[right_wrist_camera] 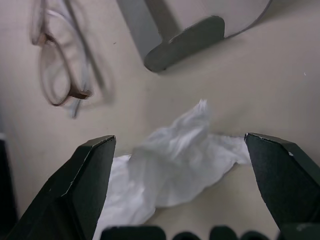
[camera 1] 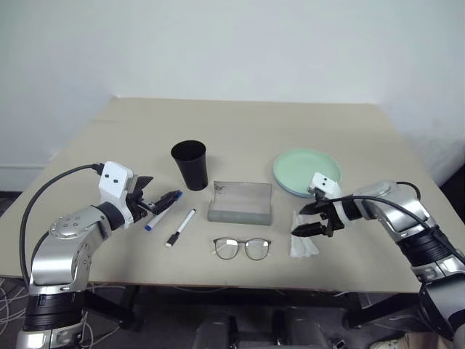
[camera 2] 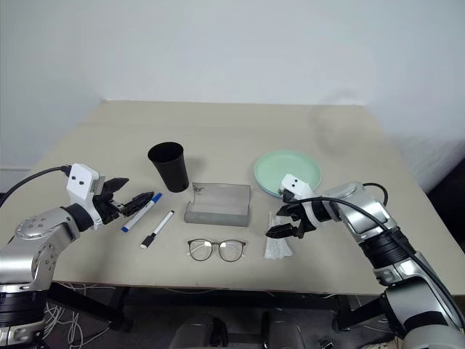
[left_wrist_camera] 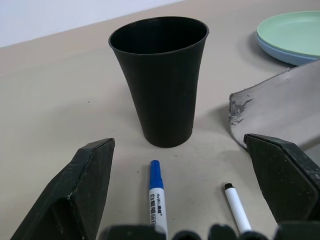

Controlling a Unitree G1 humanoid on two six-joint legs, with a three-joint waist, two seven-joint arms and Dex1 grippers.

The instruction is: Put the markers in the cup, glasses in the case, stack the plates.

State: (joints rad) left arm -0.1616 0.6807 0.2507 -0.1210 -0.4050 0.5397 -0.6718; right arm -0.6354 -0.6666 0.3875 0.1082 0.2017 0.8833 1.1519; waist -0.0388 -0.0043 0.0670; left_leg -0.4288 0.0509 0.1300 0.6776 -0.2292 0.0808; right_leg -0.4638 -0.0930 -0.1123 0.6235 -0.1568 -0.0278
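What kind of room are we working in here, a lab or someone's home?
Probably a lab or test room, not a home: a bare beige table against a blank white wall, loose cables on the floor, and a few staged props such as the black cup.

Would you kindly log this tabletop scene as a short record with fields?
plates: mint green plate stacked on blue plate
markers: blue-capped marker and black-capped marker lying on table
cup: cup upright
case: case open
glasses: glasses outside case
tissue: tissue below right end effector
left end effector: left end effector open, over blue-capped marker
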